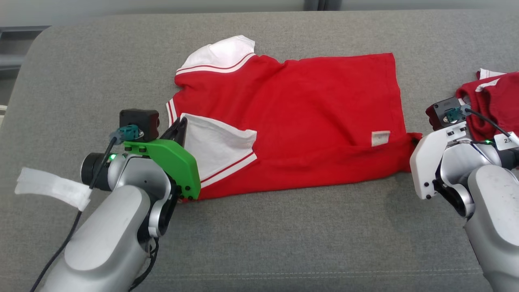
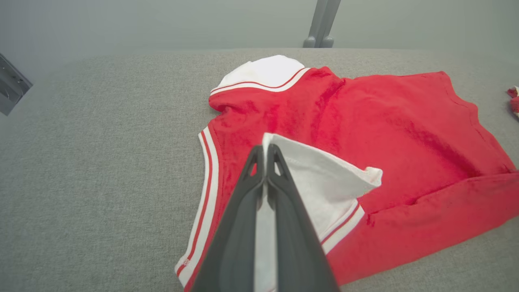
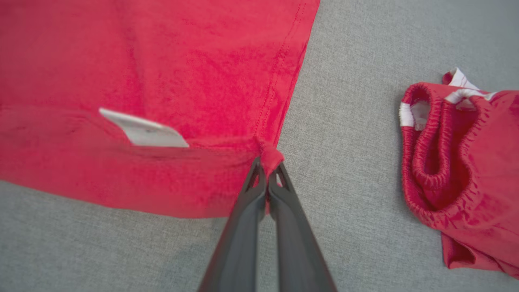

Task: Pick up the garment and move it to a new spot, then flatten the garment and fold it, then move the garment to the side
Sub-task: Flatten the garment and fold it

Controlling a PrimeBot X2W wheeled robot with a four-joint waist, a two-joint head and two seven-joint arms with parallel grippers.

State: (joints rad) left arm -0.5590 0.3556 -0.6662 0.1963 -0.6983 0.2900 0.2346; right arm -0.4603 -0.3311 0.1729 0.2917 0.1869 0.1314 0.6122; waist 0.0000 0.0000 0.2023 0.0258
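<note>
A grey woven surface point(image 1: 284, 243), padded and rounded at its far corners, carries the red garment point(image 1: 304, 113), which lies spread flat between the two pincers. The left pincer point(image 2: 265, 148) is clenched on the garment's near white sleeve point(image 2: 324, 178): white cloth runs up between its dark fingers, and the sleeve's free corner folds over just to the right of its tips. Beyond those tips the other white sleeve point(image 2: 263, 73), edged with a thin red stripe, lies at the garment's far side. The right pincer point(image 3: 267, 166) is clamped on the bunched corner of the red hem, with the hem seam running away from its tips and a small white label point(image 3: 146, 132) lying on the cloth to its left. To the right of this pincer, apart from the garment, a second red piece point(image 3: 466, 162) with a gathered elastic band sits crumpled on the same surface. Past the surface's far edge the room shows a plain pale wall and a grey upright post point(image 2: 322, 22).
</note>
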